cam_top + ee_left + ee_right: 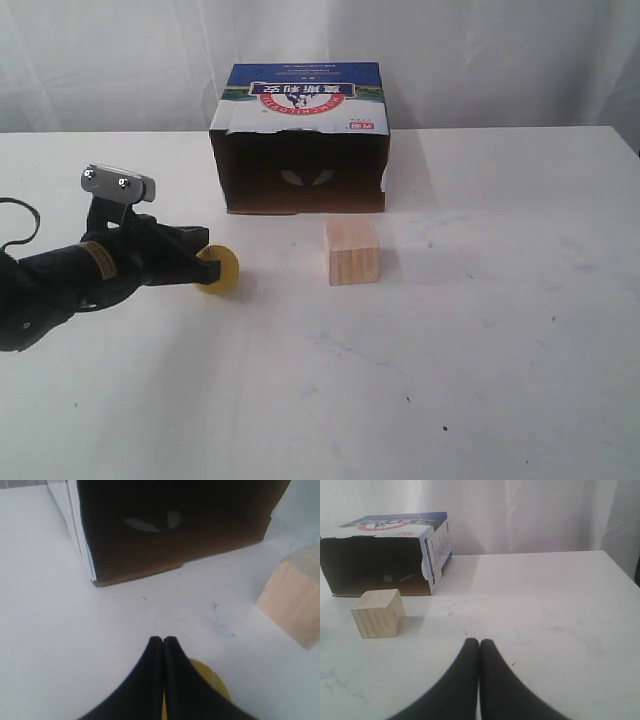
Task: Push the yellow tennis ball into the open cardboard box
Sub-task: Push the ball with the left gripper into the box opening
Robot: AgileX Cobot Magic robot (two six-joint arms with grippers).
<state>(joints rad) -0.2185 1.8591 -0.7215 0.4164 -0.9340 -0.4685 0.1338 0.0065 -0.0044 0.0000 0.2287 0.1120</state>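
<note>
The yellow tennis ball [222, 273] sits on the white table, left of centre. My left gripper [205, 256] is shut and lies over the ball's left side, its tips touching it. In the left wrist view the shut fingers [163, 641] cover most of the ball [212, 680], which peeks out beside them. The open cardboard box [300, 140] stands at the back with its blue printed top and dark hollow front [165, 525] facing the ball. My right gripper [479, 642] is shut over bare table, empty, and does not show in the exterior view.
A pale wooden cube [352, 251] stands on the table just in front of the box's right half, right of the ball; it also shows in both wrist views [295, 602] [378, 613]. White curtains hang behind the table [480, 330].
</note>
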